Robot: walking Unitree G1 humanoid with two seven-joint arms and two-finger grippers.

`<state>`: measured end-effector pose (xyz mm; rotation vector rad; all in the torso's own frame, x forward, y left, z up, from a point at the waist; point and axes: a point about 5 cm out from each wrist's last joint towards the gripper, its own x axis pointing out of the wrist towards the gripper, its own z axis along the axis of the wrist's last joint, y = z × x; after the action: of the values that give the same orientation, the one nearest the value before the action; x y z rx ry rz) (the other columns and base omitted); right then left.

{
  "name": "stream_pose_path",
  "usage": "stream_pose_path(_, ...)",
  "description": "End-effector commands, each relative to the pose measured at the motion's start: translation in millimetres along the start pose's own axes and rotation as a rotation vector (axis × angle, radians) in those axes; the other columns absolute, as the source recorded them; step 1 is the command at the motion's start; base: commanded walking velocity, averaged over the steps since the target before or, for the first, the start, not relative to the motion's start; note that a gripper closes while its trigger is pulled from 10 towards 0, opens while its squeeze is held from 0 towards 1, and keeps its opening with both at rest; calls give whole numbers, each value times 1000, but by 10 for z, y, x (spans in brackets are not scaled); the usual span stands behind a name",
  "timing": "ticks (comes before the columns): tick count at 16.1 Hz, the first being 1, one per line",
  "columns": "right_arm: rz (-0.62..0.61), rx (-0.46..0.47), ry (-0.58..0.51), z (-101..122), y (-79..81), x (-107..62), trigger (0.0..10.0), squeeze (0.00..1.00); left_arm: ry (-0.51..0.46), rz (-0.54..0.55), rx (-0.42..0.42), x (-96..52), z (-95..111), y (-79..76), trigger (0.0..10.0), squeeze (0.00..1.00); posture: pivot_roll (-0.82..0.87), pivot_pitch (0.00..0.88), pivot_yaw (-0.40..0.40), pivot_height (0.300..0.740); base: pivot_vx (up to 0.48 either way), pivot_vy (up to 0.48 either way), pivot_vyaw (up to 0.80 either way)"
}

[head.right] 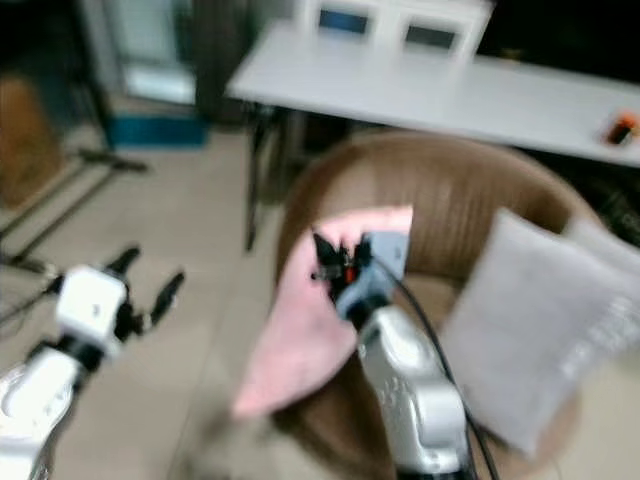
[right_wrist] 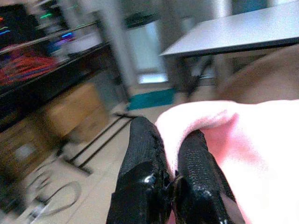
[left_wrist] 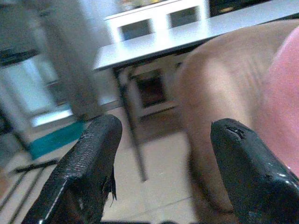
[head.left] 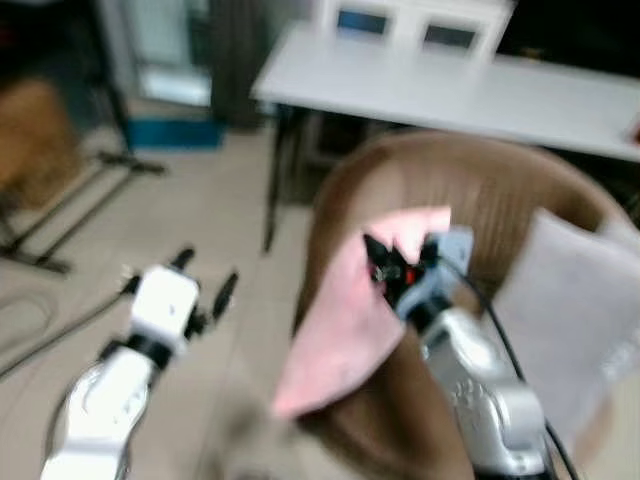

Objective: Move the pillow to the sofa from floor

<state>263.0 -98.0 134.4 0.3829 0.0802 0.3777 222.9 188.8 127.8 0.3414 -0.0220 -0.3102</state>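
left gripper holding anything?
No. The left gripper hangs open over the floor, nothing between its fingers; the pink pillow is in the right gripper.

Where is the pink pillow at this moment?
The pink pillow hangs over the left edge of the brown padded chair, pinched in the right hand, left of the grey cushion.

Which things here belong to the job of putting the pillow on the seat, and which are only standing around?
Belong to the job:
- pink pillow, pinched in the right gripper
- brown padded chair, where it is going
- left gripper, open, beside the chair

Only standing around:
- grey pillow on the chair
- white table
- stand legs on the floor
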Motion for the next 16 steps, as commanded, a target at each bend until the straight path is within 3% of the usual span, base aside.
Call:
stream_pose_path(1,-37,-35,-59,110,-104,-42,10000,0,-33,-40,-7,44,68,-83,10000,0,49,0,-56,740,416,0,0)
stream_pose_path(5,-41,-44,-56,102,-108,-40,10000,0,-21,-63,-6,24,48,-103,10000,0,49,0,-57,740,399,0,0)
stream_pose_path(8,-42,-54,-48,105,-121,-2,10000,0,4,-162,-10,2,9,-193,10000,0,51,0,-60,740,99,0,0)
stream_pose_path(16,-2,-157,34,83,-198,449,10000,0,74,-459,21,-15,-78,-328,10000,0,54,0,-62,740,0,0,0)
